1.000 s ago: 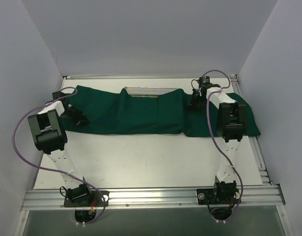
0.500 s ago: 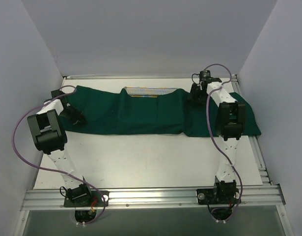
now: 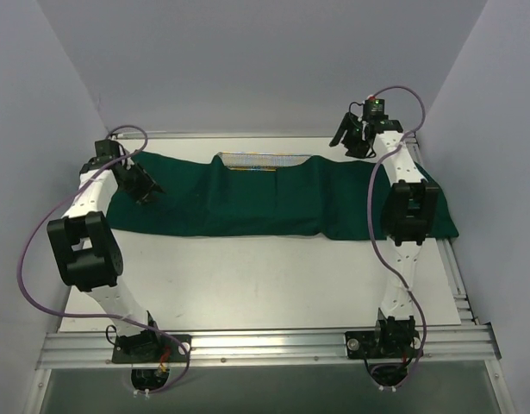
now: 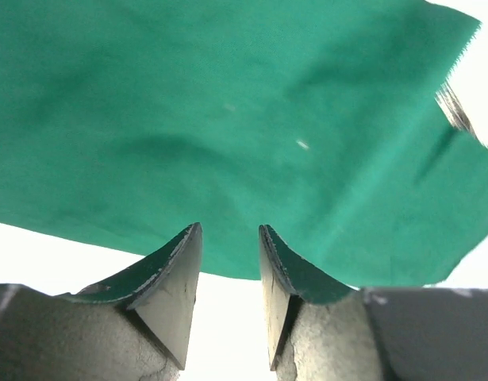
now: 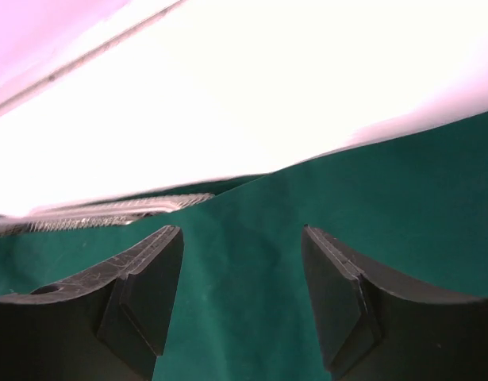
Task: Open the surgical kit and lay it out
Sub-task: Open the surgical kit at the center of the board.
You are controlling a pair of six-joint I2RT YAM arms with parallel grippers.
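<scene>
Across the upper middle of the top view, the dark green cloth wrap (image 3: 265, 203) lies spread in a long band on the white table (image 3: 247, 276), its ends reaching toward both side edges. At the centre of the band's upper edge, a narrow strip of the silver wire-mesh tray (image 3: 265, 160) shows from under the cloth, and the rest of it is covered. The left gripper (image 4: 229, 230) hangs over the cloth's left end, its jaws parted with nothing between them. The right gripper (image 5: 242, 230) is raised at the upper right of the frame, near the cloth's far edge, its jaws wide apart and empty.
</scene>
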